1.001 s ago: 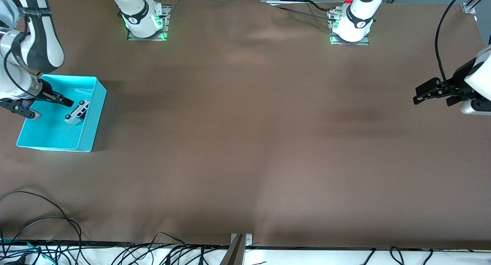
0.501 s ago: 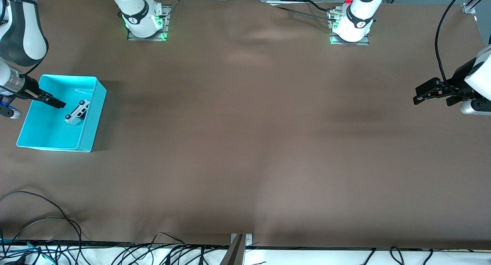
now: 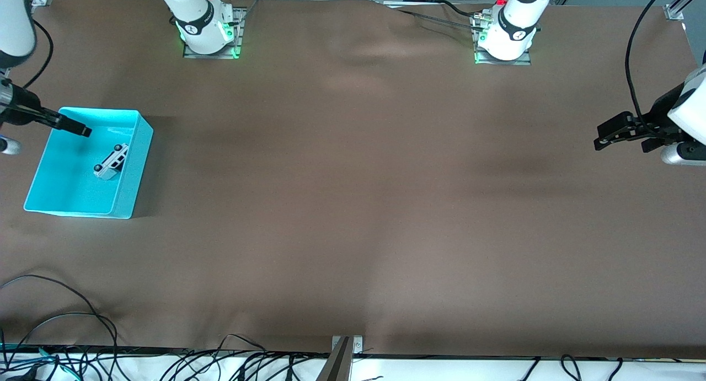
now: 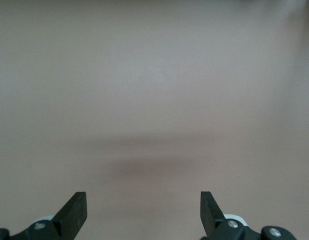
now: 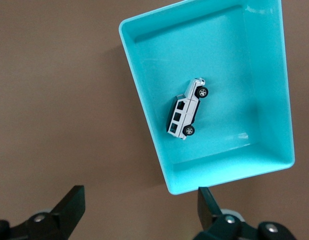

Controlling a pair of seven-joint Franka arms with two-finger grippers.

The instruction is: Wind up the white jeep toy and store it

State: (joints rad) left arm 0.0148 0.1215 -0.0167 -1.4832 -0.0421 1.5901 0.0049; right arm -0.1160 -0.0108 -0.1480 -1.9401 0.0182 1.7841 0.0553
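Note:
The white jeep toy [image 3: 112,161] [image 5: 187,111] lies on its side inside the cyan bin [image 3: 132,149] [image 5: 229,172], close to one long wall. My right gripper [image 3: 77,128] [image 5: 139,200] hangs open and empty over the bin's edge at the right arm's end of the table, well above the jeep and apart from it. My left gripper [image 3: 621,144] [image 4: 143,210] waits open over bare brown table at the left arm's end, with nothing between its fingers.
A brown cloth [image 3: 353,204] covers the whole table. The two arm bases [image 3: 209,28] [image 3: 504,33] stand along the edge farthest from the front camera. Loose black cables [image 3: 66,337] trail along the edge nearest that camera.
My right gripper has drawn up and away from the jeep, out toward the bin's edge at the right arm's end. The jeep and the left arm have not moved.

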